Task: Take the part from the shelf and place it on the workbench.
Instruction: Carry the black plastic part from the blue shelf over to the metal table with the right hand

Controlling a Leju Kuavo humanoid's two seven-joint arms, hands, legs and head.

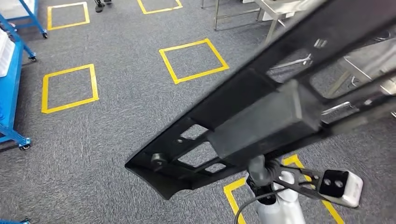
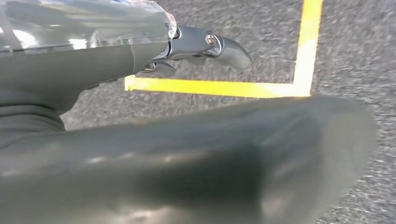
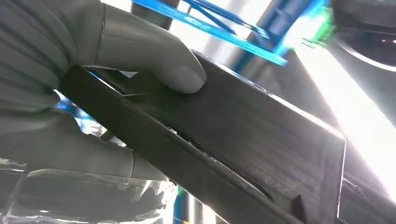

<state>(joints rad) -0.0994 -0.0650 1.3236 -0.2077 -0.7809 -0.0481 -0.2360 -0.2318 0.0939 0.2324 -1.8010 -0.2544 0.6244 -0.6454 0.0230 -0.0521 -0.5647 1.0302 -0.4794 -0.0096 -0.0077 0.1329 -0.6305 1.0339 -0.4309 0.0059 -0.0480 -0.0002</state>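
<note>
Part (image 1: 261, 116): long black frame piece — slanting across above grey carpet (image 1: 116, 135)
Right hand (image 3: 93, 93): fingers grasping part
Left hand (image 2: 116, 56): fingers' state — open

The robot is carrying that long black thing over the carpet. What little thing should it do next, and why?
Probably keep its grip and carry on toward the metal table ahead on the right. The right hand grips the long black part, thumb pressed on top, and the part hangs over bare carpet, so there is nothing here to set it on.

One black part (image 1: 261, 107), five yellow floor squares (image 1: 69, 88)
</note>
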